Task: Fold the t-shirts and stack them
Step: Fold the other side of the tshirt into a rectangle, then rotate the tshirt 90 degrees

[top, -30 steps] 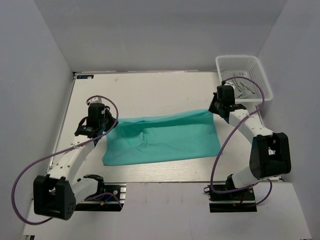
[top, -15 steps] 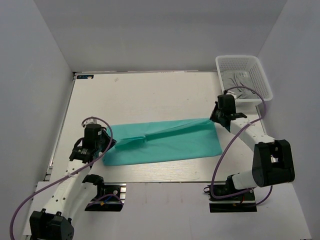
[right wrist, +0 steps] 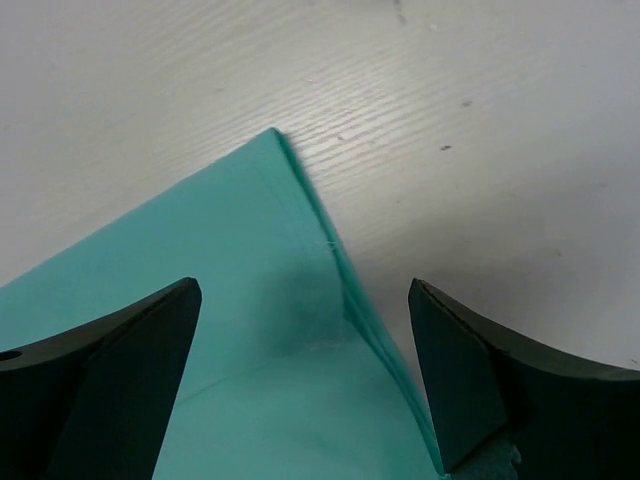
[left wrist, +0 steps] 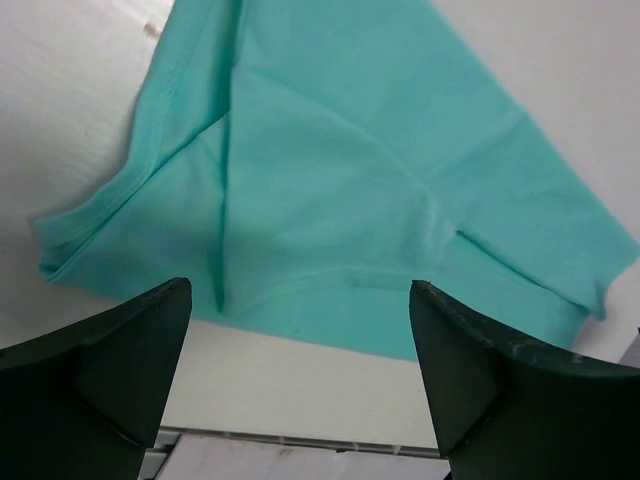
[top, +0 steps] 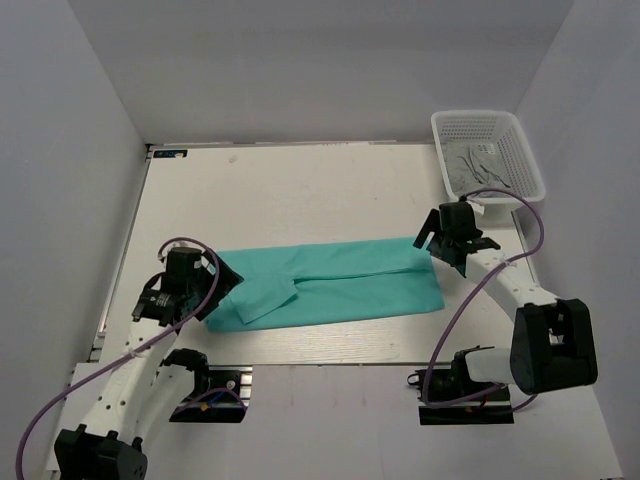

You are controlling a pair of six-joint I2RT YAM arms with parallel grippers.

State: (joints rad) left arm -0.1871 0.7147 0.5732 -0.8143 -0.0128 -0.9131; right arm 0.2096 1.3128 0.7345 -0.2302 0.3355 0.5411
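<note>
- Lying as a long folded band on the near half of the pale surface (top: 300,190), the plain turquoise-green short-sleeved cloth t-shirt (top: 340,285) is no longer being lifted.
- Its ends are just being released: the left tool (left wrist: 295,300) and right tool (right wrist: 300,290) are now being held wide apart above them.
- The lengthwise fold is being judged done; crosswise folding is being left.

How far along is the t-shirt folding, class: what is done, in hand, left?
Done: the turquoise t-shirt lies folded lengthwise into a long flat band. In hand: nothing; both arms' jaws stand open above its ends. Left: folding it shorter, then stacking.
</note>
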